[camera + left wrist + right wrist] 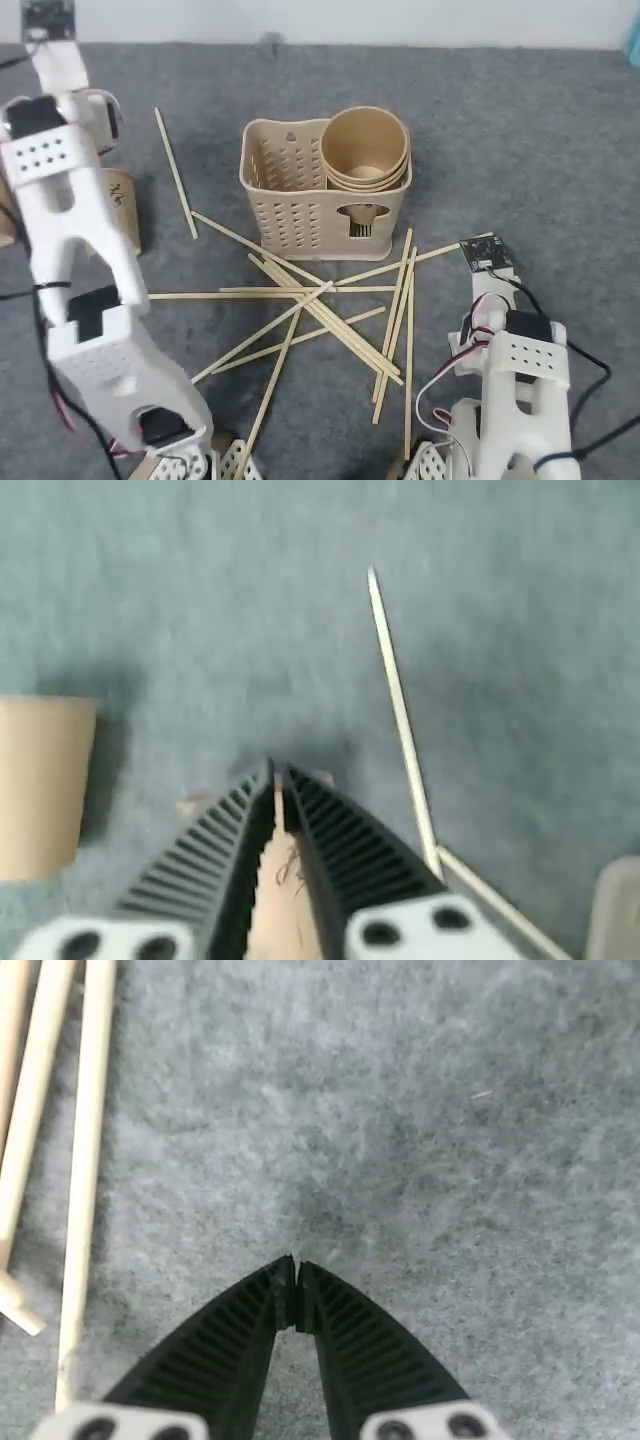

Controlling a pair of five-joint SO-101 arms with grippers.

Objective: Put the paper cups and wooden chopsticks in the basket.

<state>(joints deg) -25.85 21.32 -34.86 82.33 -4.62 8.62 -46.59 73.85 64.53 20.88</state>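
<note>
At the far left a loose paper cup [40,780] sits on the grey carpet [540,150], apart from the left gripper [275,777]. That gripper is shut on nothing, above a second cup that lies on the carpet. The cup's printed side shows between the ribbed jaws in the left wrist view. In the high view this cup is beside the left arm [60,210], well to the left of the basket [290,215].

Just right of the second cup a single chopstick [175,172] lies alone, its near end meeting another stick that runs toward the heap. A strip of bare carpet separates it from the basket.

The basket stands upright in the middle and has two compartments. The right-hand one holds a stack of nested cups [365,140], mouths up, with their rims rising above the basket's rim. The lowest cup shows through a cutout in the front wall. The left-hand compartment shows its slotted inner walls.

In front of the basket, on the arms' side, the wooden chopsticks [330,310] lie crossed in a heap on the carpet. The heap spreads from beside the left arm across to the right arm [510,370].

The right gripper [297,1272] points down at bare carpet, its jaws meeting tip to tip with nothing between them. A pair of sticks [85,1160] lies near it.

Right of the basket and the right arm the carpet is open to the picture's edge. Behind the basket a band of carpet runs to a pale wall [400,20].
</note>
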